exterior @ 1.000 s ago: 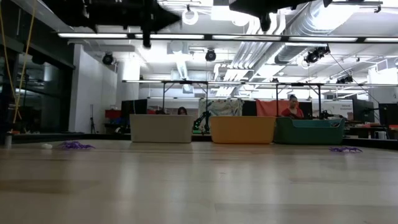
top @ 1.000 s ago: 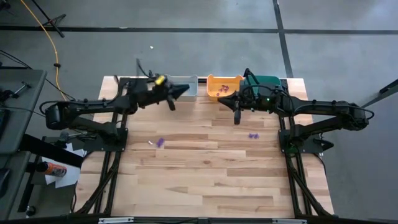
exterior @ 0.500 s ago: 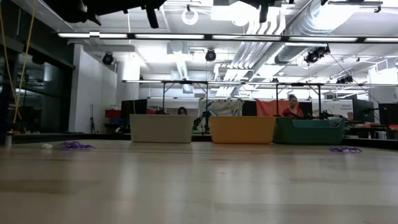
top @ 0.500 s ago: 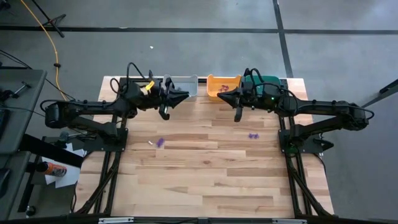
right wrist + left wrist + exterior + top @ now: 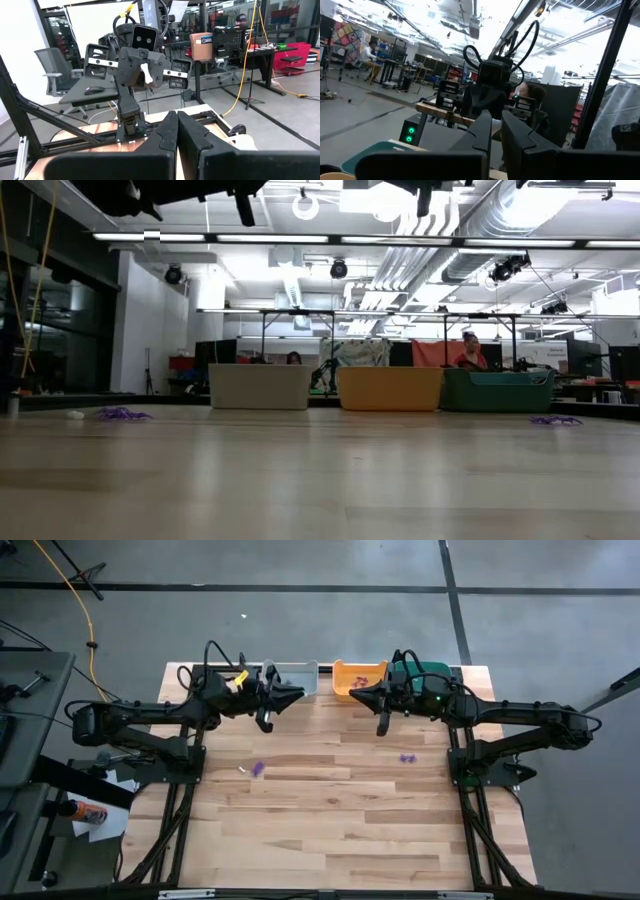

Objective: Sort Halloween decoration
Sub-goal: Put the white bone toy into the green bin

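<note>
On the bench (image 5: 330, 830), two purple trinket clusters lie well apart, one (image 5: 257, 769) left, one (image 5: 406, 757) right. Since a second ago the left gripper (image 5: 264, 721) has swung back from the grey bin (image 5: 300, 677), clenched empty; the right gripper (image 5: 381, 726) hangs clenched, so another pickup looks due

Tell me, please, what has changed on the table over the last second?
The left arm swung its left pincer a little, still pointing roughly level toward the grey bin, drawing back slightly; it then held still. It took hold of nothing. The right pincer, the purple trinkets and the bins stayed put.
</note>
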You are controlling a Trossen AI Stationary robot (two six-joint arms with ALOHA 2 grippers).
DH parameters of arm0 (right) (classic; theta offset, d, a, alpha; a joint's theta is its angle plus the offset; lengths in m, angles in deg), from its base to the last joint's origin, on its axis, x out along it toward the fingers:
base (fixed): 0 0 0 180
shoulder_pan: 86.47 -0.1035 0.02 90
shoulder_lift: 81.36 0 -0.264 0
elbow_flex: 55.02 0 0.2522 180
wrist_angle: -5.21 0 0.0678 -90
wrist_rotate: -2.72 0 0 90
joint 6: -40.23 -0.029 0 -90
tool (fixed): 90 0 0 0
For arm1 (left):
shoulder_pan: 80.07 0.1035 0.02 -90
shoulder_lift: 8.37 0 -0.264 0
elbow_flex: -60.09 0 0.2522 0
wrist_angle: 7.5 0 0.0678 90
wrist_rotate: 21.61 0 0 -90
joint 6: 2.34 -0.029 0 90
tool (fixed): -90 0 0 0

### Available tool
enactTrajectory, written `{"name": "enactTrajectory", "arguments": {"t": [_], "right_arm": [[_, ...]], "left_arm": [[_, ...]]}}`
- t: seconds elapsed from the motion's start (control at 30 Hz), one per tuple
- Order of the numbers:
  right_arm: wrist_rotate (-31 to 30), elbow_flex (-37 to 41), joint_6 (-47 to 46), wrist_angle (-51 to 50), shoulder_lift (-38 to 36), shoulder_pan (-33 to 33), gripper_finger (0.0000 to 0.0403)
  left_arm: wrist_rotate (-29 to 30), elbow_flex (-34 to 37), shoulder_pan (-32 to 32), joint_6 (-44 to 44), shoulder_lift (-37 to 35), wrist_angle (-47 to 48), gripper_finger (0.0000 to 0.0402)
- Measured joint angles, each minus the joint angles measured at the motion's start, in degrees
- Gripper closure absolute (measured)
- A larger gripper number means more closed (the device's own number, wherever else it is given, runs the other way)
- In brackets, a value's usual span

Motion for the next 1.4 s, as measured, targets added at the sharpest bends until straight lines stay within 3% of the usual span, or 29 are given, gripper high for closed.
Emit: {"name": "enactTrajectory", "arguments": {"t": [0.1, 0.4, 0.77, 0.87, 1.1, 1.4], "right_arm": [[0.0, 0.0, 0.0, 0.0, 0.0, 0.0, 0.0403], [0.0, 0.0, 0.0, 0.0, 0.0, 0.0, 0.0403], [0.0, 0.0, 0.0, 0.0, 0.0, 0.0, 0.0403], [0.0, 0.0, 0.0, 1.0, 0.0, 0.0, 0.0403], [0.0, 0.0, 0.0, 10.2, 0.0, 0.0, 0.0403], [0.0, 0.0, -1.7, 21.5, 0.0, 0.0, 0.0403]], "left_arm": [[0.0, -0.1, 0.0, 0.2, -0.1, 1.6, 0.039], [0.0, -7.3, 0.0, -5.6, 0.0, 23.6, 0.039], [0.0, -7.6, 0.2, -8.8, 0.0, 24.5, 0.039], [2.8, -7.7, 0.8, -9.2, 1.4, 24.2, 0.039], [2.6, -15.6, 3.3, -7.6, 15.5, 26.9, 0.039], [2.2, -35.7, 3.2, -7.3, 41.5, 26.9, 0.039]]}}
